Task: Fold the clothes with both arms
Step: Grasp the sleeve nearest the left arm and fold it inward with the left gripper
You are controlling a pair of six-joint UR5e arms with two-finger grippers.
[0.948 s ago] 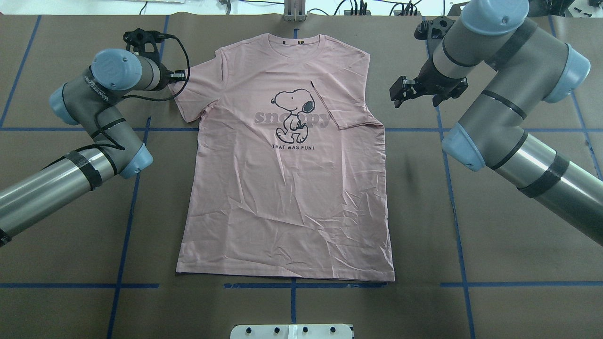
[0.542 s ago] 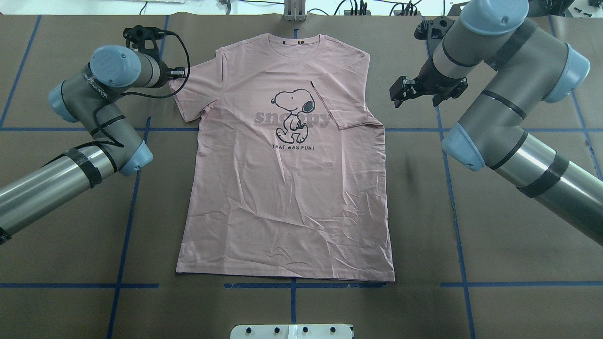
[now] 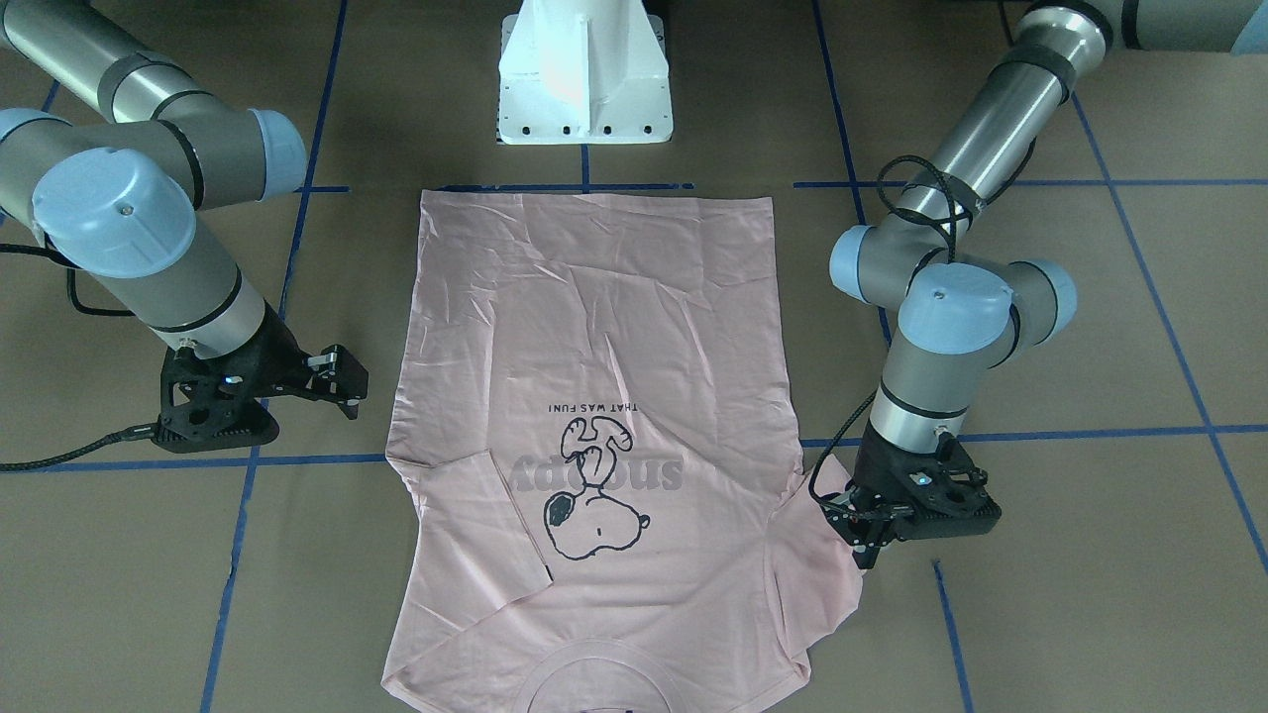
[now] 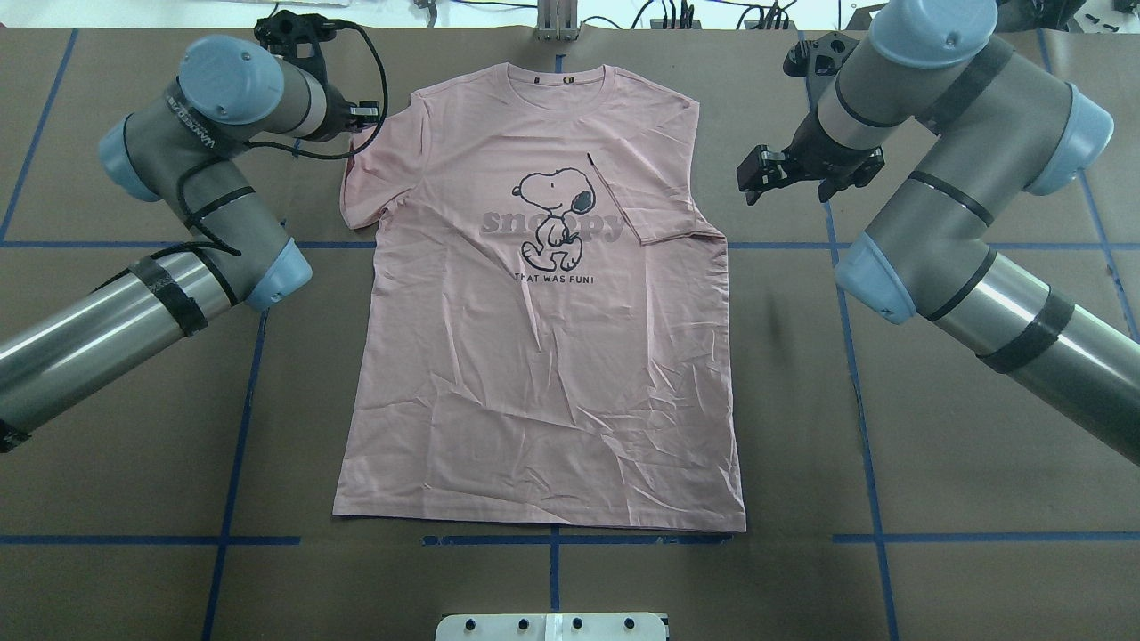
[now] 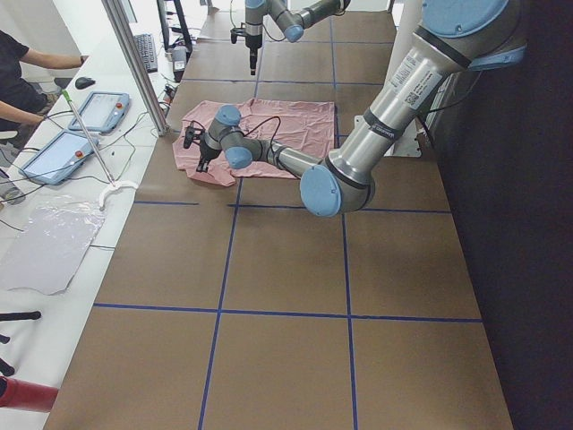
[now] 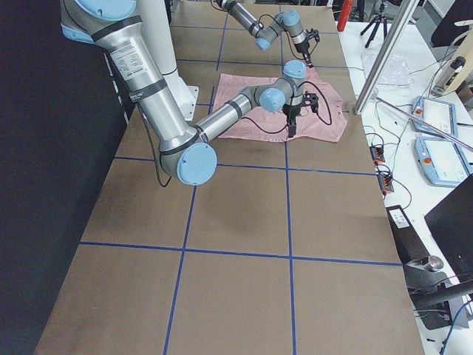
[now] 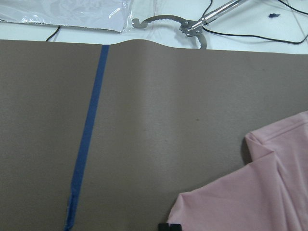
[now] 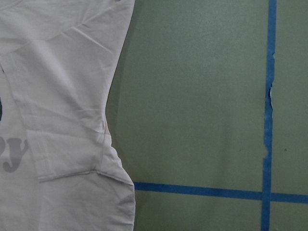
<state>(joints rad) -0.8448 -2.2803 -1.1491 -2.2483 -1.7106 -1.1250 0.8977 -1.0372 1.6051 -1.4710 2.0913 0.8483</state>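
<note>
The pale pink Snoopy T-shirt (image 4: 543, 356) lies flat, front up, collar at the far edge; it also shows in the front-facing view (image 3: 594, 327). Its right sleeve (image 4: 655, 196) is folded in over the chest, as the right wrist view (image 8: 67, 106) shows. My left gripper (image 4: 363, 116) is shut on the left sleeve (image 4: 370, 178) and holds its edge, also in the front-facing view (image 3: 864, 530); the sleeve fills the left wrist view's lower right (image 7: 240, 202). My right gripper (image 4: 751, 175) is open and empty beside the shirt's right edge (image 3: 342, 379).
The white pedestal base (image 4: 552, 626) stands at the near edge of the brown table, which is marked with blue tape lines (image 4: 240, 392). A metal post (image 4: 557, 22) and cables stand at the far edge. Operator tablets (image 5: 72, 134) lie beyond the far edge.
My left gripper has moved toward the far edge and inward toward the shirt, drawing the left sleeve with it. The right arm has not moved.
</note>
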